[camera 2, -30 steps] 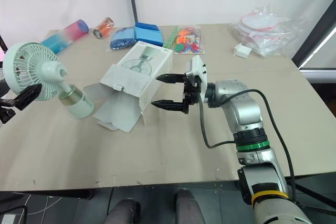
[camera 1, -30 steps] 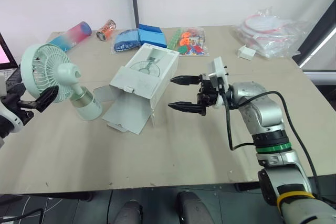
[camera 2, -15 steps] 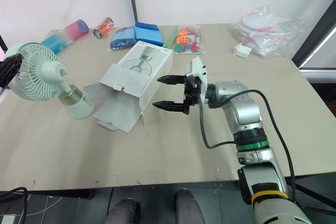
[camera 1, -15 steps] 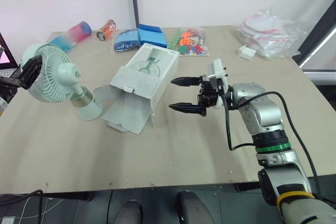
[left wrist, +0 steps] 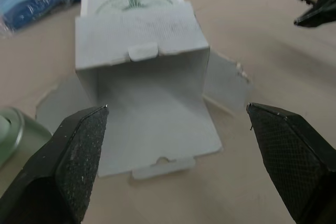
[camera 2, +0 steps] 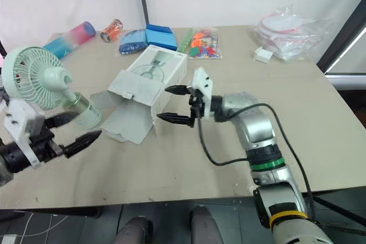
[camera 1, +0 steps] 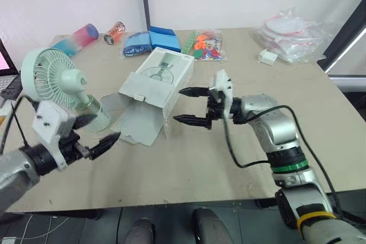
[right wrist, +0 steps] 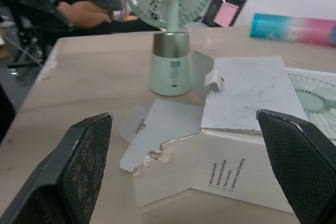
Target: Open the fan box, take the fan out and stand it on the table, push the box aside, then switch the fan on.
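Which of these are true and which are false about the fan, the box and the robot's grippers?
1. The fan stands upright on the table. True.
2. The fan is inside the box. False: it stands outside, beside the box.
3. The left gripper and the right gripper are both open. True.
4. The right gripper is clamped on the box. False: its fingers are spread and grip nothing.

fan (camera 1: 57, 92) stands left of the box (camera 1: 155, 87) on the table (camera 1: 189, 164).
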Robot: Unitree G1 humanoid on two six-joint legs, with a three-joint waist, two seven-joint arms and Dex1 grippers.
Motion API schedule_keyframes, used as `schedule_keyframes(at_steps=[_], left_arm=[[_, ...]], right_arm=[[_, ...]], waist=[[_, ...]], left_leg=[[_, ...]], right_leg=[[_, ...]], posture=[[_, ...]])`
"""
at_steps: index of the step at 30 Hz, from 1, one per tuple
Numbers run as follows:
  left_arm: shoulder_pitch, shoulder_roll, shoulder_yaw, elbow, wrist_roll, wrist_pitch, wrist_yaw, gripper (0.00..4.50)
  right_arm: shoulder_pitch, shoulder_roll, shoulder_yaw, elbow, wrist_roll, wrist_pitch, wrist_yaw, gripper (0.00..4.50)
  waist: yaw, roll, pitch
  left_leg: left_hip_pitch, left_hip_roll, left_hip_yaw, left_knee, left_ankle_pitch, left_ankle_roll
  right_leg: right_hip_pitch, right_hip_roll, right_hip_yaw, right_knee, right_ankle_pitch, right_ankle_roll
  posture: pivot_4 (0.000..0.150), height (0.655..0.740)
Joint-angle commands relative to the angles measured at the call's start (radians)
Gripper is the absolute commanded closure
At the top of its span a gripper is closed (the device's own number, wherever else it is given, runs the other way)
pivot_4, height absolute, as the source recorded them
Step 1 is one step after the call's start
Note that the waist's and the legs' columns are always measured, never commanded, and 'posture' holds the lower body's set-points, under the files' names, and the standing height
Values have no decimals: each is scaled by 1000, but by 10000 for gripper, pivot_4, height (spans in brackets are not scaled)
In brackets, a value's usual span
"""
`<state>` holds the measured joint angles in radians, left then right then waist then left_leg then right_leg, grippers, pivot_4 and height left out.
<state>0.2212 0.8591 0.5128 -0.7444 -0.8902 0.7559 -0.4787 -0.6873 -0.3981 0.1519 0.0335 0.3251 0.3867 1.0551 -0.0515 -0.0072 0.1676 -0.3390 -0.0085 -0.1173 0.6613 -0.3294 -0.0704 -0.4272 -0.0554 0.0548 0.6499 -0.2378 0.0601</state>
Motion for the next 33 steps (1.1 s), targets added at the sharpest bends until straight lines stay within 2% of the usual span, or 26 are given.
schedule_keyframes(at_steps=[1, 7, 13, 22, 28, 33], left_arm=[[36, -21, -40, 44, 139, -121, -70, 173], [-6, -51, -115, 111, 252, -217, -111, 173], [-64, -84, -167, 112, 265, -204, -109, 173], [-107, -100, -188, 83, 241, -154, -111, 173], [-108, -109, -186, 63, 239, -138, -100, 173], [-110, -122, -187, 52, 239, -127, -85, 173]], right_arm=[[24, 53, 38, -160, -39, 72, -149, 0], [73, 160, 99, -246, -136, 222, -405, 0], [103, 218, 135, -267, -232, 324, -589, 0], [137, 335, 155, -284, -253, 403, -713, 0], [80, 423, 127, -152, -286, 409, -819, 0], [69, 441, 69, -107, -291, 421, -877, 0]], waist=[[2, 0, 0], [5, -1, -1], [4, -2, -1], [2, -2, -1], [1, -2, -1], [1, -2, -1]], left_leg=[[0, 0, 0, 0, 0, 0], [0, -1, -1, 0, 0, 0], [-1, -1, -1, 0, 0, 0], [-1, 0, -1, 0, -1, 2], [0, 0, -1, 0, -1, 1], [-1, 0, -1, 0, -1, 1]], right_leg=[[0, 0, 0, 0, 0, 0], [1, -1, -1, -1, 1, 0], [0, -1, -1, -1, 1, 0], [0, 0, -1, -1, 1, 0], [0, 0, -1, -1, 1, 0], [0, 0, -1, -1, 1, 0]], posture=[[1500, 7400], [1500, 7400], [1500, 7400], [1500, 7400], [1500, 7400], [1500, 7400]])
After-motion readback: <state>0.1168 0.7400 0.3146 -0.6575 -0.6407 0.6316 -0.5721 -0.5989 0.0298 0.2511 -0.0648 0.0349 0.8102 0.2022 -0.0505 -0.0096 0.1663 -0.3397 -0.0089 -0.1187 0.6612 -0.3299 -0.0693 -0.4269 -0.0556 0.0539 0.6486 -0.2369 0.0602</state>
